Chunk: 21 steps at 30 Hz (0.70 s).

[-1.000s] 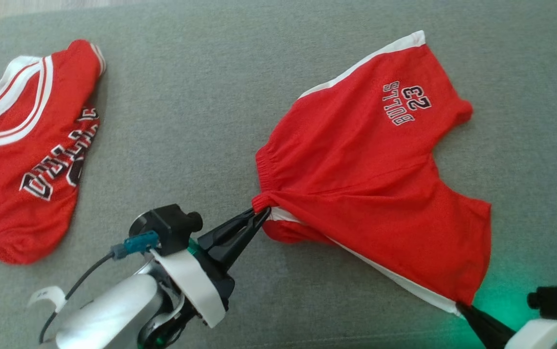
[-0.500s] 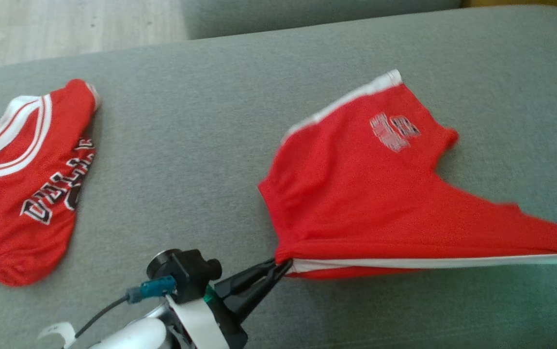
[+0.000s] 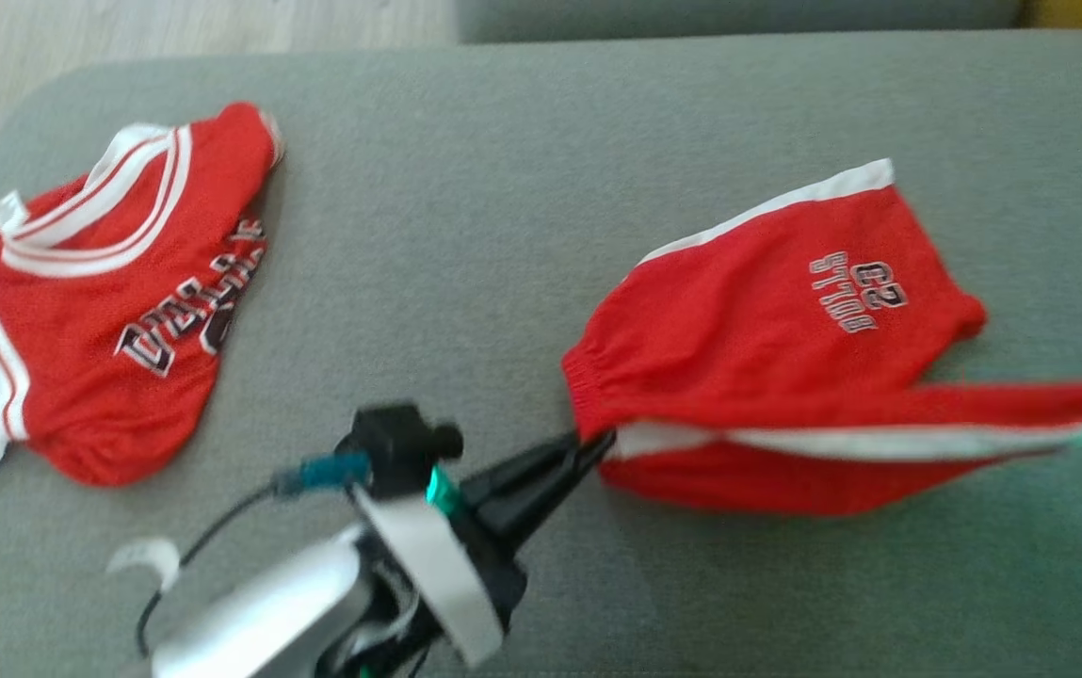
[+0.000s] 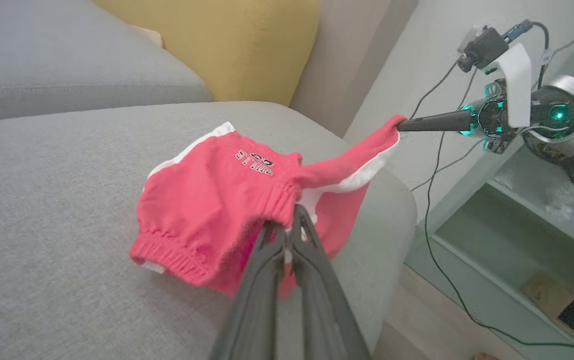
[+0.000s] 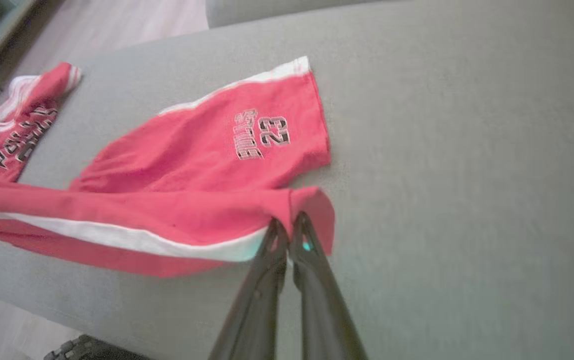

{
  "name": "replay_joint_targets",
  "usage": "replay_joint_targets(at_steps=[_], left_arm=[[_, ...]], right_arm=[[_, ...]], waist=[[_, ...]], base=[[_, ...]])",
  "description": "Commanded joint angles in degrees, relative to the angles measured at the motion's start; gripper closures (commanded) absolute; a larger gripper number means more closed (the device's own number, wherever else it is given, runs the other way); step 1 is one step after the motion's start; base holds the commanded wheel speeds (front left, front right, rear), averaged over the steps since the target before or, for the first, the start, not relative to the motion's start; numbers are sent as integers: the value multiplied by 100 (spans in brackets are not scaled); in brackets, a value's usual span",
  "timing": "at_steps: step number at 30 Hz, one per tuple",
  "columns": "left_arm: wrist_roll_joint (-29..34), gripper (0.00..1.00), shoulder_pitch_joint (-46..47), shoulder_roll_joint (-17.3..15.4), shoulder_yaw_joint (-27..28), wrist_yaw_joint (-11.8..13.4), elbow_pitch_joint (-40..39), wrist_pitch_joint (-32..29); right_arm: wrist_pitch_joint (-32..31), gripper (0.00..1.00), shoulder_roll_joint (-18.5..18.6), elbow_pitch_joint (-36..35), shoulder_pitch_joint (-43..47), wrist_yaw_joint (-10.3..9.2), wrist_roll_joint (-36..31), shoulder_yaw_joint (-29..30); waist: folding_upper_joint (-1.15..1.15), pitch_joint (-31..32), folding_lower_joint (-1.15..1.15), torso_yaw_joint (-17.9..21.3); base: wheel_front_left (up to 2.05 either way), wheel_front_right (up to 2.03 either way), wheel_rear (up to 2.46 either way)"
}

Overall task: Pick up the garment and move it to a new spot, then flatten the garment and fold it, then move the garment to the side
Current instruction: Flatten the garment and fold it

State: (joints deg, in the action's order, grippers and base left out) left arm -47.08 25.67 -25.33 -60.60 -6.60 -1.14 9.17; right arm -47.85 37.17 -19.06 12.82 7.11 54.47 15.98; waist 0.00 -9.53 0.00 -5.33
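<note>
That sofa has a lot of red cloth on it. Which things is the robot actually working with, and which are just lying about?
In the job:
- red shorts
- left gripper, pinching their waistband corner
- right gripper, pinching a leg corner

Just lying about:
- red jersey, lying apart from the shorts on the grey sofa
- yellow cushion
</note>
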Motion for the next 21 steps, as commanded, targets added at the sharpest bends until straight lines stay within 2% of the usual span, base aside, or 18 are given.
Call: replay_joint_targets(at_steps=[1, 2, 7, 11, 15, 21], left_arm=[[-235, 100, 390, 45, 296, -41, 68, 38], [-235, 100, 390, 45, 296, -41, 68, 38], [-1026, 100, 846, 457, 271, -83, 654, -84], [-1509, 100, 1350, 651, 122, -87, 925, -50], [-1771, 100, 1831, 763, -60, -87, 1289, 62], [-1991, 100, 2332, 770, -344, -88, 1756, 239]], right_arm=[[-210, 100, 325, 25, -584, 37, 45, -94], [-210, 100, 325, 25, -584, 37, 45, -94], [-786, 100, 500, 680, -1884, 37, -99, -622], [-1203, 100, 546, 1125, -2787, 37, -159, -1013], [-1520, 100, 560, 1584, -3556, 37, -325, -1280], [-1610, 100, 607, 2139, -4357, 37, -524, -1540]], waist=[[0, -187, 0, -172], [0, -187, 0, -172], [0, -493, 0, -366], [0, -762, 0, -489], [0, -997, 0, -586], [0, -1249, 0, -682]], base=[[0, 0, 0], [0, 0, 0], [0, 0, 0], [0, 0, 0], [0, 0, 0], [0, 0, 0]])
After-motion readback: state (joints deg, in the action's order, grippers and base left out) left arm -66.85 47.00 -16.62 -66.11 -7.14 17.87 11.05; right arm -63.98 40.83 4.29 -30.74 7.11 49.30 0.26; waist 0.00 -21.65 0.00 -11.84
